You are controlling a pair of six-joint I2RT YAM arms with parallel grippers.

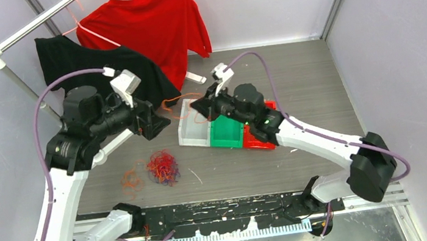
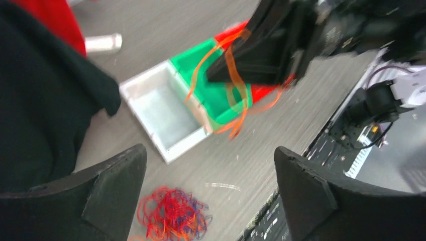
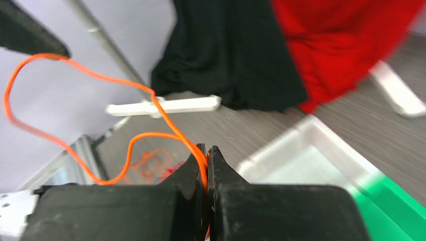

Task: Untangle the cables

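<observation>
Orange cable [image 3: 200, 158] sits pinched between the pressed-together fingers of my right gripper [image 3: 207, 149], lifted above the white bin [image 1: 191, 132]. My left gripper [image 2: 209, 150] hangs spread wide nearby. A red, orange and blue tangle [image 1: 162, 166] lies on the table [image 1: 305, 84].

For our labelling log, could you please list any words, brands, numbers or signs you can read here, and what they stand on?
None can be read.
Round marking on the left arm's joint housing: too small to read.
Circuit board at the near edge: blurred.
Red shirt, bins, orange cable in the right claw: no print.
</observation>
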